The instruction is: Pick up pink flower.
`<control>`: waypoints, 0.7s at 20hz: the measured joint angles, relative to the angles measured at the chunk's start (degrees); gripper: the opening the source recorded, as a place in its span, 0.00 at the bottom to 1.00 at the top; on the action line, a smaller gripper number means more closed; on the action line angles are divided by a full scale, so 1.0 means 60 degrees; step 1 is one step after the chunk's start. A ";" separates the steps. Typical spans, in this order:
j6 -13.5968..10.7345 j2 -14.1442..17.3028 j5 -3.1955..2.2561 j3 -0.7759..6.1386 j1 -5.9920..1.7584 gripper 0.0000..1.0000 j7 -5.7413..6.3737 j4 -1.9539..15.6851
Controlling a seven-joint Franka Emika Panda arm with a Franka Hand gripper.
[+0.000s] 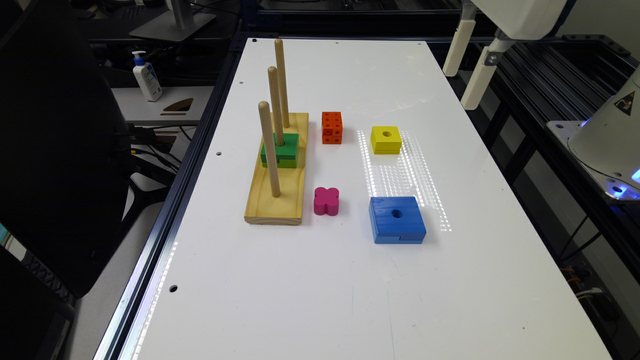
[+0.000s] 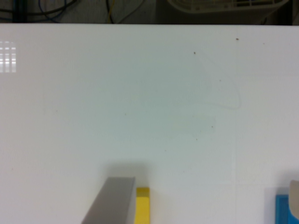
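- The blue block (image 1: 397, 219) sits nearest on the white table (image 1: 350, 300), well clear of anything else.
- Just beyond it, toward the exterior view's left, the pink flower (image 1: 326, 201) rests flat on the table, just beside the wooden peg base (image 1: 276, 192) and apart from the blue block.
- Farther back stand the orange cube (image 1: 332, 127) and the yellow block (image 1: 386, 139); a green block (image 1: 280, 150) sits on the middle peg.
- The gripper (image 1: 470, 65) hangs high over the table's right side, well apart from the flower.
- To do the reach well, I judge it should come down straight over the flower, with the fingers set so neither one strikes the peg base.
- In the wrist view one grey finger (image 2: 112, 200) shows beside the yellow block's edge and the other is cut off at the frame's side, so they look spread with nothing between.
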 joint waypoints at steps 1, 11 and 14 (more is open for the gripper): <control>0.0008 0.0093 0.0017 0.0012 0.0042 1.00 0.0044 0.0090; 0.0419 0.2189 0.0107 0.0503 0.0416 1.00 0.0842 0.1734; 0.0423 0.2606 0.0107 0.0513 0.0414 1.00 0.0851 0.2070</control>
